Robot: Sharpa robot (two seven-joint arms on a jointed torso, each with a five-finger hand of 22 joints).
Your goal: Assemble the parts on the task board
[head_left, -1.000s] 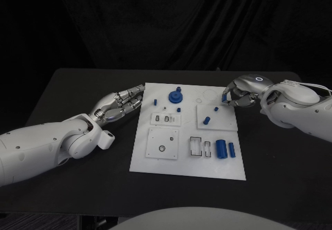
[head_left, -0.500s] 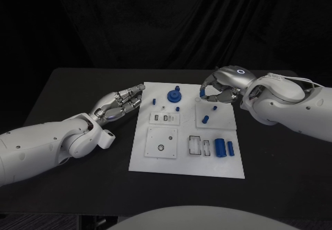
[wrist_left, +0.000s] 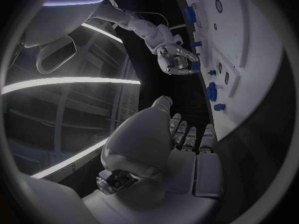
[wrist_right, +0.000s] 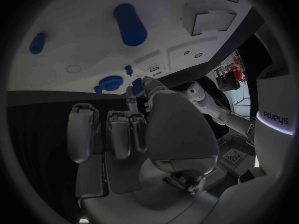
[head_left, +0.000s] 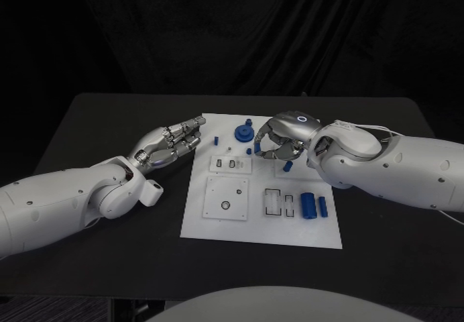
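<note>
Task board (head_left: 259,225) — right hand (head_left: 280,142) pinches a small blue part (head_left: 261,143); left hand (head_left: 172,142) flat, fingers apart

"sharpa" (mirrored) on arm (wrist_right: 278,115)

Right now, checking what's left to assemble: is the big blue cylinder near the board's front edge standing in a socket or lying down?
Lying down. The blue cylinder rests lengthwise on the task board, beside the empty slots.

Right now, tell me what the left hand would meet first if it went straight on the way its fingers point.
Probably the small blue peg at the task board's near-left edge, just ahead of the left hand; the round blue part lies beyond. Height above the board is unclear.
</note>
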